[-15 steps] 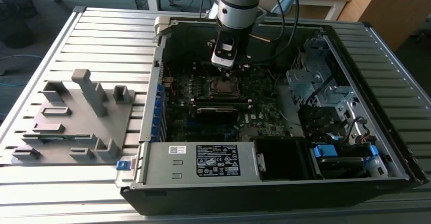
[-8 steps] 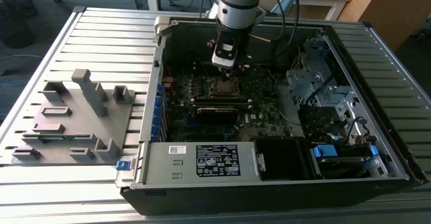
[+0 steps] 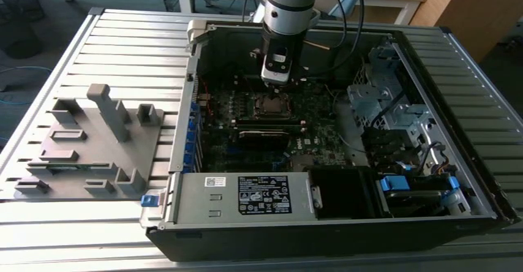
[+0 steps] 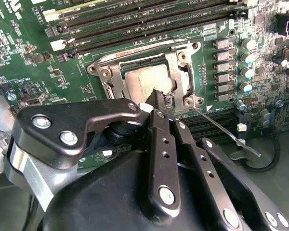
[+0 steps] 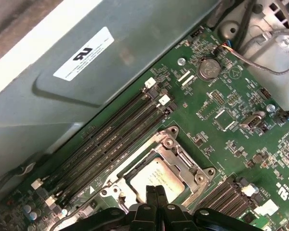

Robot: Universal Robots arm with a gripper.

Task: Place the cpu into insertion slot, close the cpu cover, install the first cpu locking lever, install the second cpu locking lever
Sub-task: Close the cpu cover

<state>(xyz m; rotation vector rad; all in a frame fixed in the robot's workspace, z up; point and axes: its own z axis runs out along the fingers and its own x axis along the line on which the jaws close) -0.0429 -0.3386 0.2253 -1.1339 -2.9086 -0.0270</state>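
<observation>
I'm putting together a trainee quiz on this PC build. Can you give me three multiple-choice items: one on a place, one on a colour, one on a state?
1. Where is the cpu?
A in the socket
B on the grey fixture
C on the table beside the case

2. What colour is the board?
A red
B green
C white

3. How does the cover lie?
A raised upright
B taken off
C flat over the cpu

Answers:
1 A: both wrist views show the chip seated inside the socket.
2 B: green shows all around the socket.
3 C: the silvery frame lies level around the chip, whose top shows through the window.
</observation>
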